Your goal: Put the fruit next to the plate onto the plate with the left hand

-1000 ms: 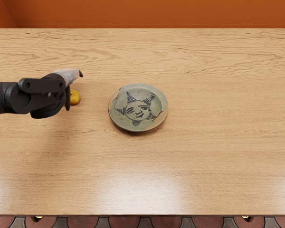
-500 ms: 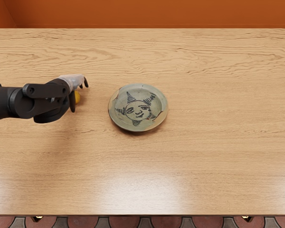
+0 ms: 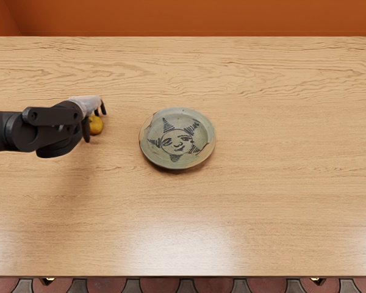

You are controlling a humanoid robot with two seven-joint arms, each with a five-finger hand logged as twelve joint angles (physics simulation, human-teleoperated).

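A small orange fruit [image 3: 96, 125] lies on the wooden table, left of the plate. The grey-green plate [image 3: 177, 138], painted with a sun face, holds nothing. My left hand [image 3: 91, 119] comes in from the left edge on a dark arm and hangs right over the fruit. Its fingers [image 3: 100, 109] curl down on the fruit's far side, and the thumb stands at its near left side. The fruit shows between them and still rests on the table. I see no firm grip on it. The right arm is out of view.
The table's far edge meets an orange wall at the top. The near edge runs along the bottom of the view. A gap of bare wood separates the fruit from the plate's left rim.
The fingers went from stretched out to curled down around the fruit. The hand then shifted slightly left, showing more of the fruit. The fruit and plate have not moved.
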